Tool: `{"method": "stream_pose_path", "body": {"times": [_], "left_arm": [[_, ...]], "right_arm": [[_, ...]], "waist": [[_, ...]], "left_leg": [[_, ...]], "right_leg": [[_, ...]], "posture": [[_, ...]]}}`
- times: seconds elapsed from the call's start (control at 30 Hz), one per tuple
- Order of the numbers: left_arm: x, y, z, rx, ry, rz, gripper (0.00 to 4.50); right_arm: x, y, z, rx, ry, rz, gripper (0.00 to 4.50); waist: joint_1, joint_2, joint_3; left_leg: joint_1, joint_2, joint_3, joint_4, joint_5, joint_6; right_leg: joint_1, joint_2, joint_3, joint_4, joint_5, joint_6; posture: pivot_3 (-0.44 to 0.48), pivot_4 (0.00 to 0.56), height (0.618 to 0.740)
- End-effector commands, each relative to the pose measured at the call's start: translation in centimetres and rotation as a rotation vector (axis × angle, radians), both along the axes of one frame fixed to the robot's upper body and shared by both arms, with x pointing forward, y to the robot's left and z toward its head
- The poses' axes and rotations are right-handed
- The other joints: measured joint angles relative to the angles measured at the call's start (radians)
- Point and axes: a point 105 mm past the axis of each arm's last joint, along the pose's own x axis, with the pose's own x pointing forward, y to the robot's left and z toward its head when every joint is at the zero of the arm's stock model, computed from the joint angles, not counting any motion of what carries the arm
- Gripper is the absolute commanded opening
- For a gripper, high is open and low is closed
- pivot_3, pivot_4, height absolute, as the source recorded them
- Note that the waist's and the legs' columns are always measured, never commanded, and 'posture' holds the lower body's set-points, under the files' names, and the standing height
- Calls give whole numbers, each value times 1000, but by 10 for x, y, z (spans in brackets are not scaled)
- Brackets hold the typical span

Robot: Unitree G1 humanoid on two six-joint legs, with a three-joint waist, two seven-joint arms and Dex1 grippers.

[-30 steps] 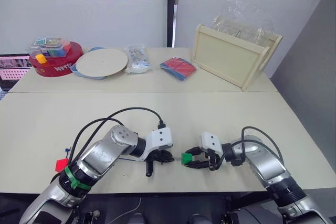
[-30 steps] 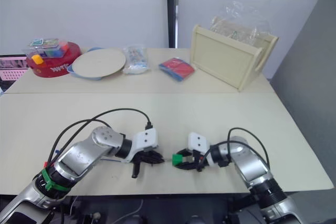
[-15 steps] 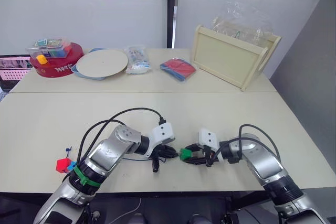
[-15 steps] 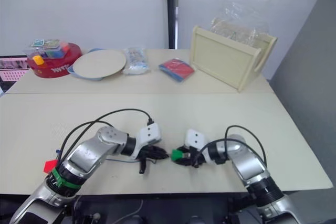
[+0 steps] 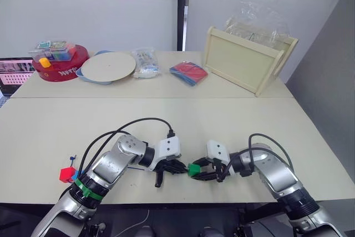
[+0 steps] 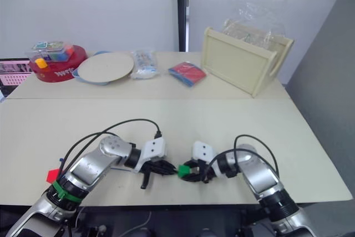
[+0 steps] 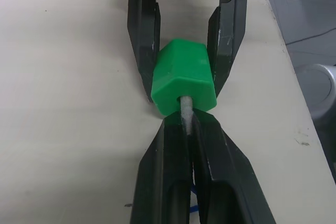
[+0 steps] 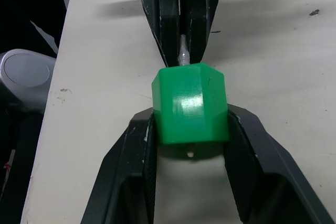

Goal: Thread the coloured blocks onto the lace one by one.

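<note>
Threading underway: left gripper (image 7: 188,129) is pinched tight on the lace (image 7: 186,115) by its stiff pale tip, which sits in the hole of the green block (image 5: 194,169). Right gripper (image 8: 190,148) clamps that block by its sides, hole facing the tip for a straight push. Left of the green block, near the table (image 5: 233,117) front edge, lie the red block (image 5: 66,174) and blue block (image 5: 75,176). Farther back stands the red tub (image 5: 58,69).
</note>
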Motion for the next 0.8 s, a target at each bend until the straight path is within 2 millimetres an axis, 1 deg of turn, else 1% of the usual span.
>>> {"method": "stream_pose_path", "body": {"times": [0.03,0.2,0.4,0.5,0.6,0.8], "left_arm": [[-11,-17,8,-61,-24,-86,715],[-11,3,8,-15,-26,-45,2318],[-9,33,12,14,-40,61,2318],[-5,42,15,1,-42,123,2318],[-6,47,15,-9,-29,155,2318],[-18,47,0,-27,47,171,2318]], "right_arm": [[-2,11,-5,5,-1,16,1257],[-2,0,-10,-28,4,-11,1257],[2,-7,-12,-38,-1,-38,1257],[2,-8,-12,-40,-1,-42,1257],[2,-9,-12,-41,0,-45,1257],[4,-10,-12,-40,-5,-55,1257]], "waist": [[-1,0,0],[-4,0,0],[-5,0,0],[-1,0,0],[-1,0,0],[-1,0,0]], "left_leg": [[0,0,0,0,0,0],[1,0,0,0,0,0],[2,1,0,-1,0,0],[2,0,0,-1,0,0],[2,0,0,-1,0,0],[2,1,0,-2,0,0]], "right_leg": [[0,0,0,0,0,0],[2,0,0,0,0,0],[1,0,0,0,0,0],[2,0,0,0,0,0],[2,0,0,-1,0,0],[2,0,0,-1,0,0]], "posture": [[0,150,740],[0,150,740],[0,150,740],[0,150,740],[0,150,740],[0,150,740]]}}
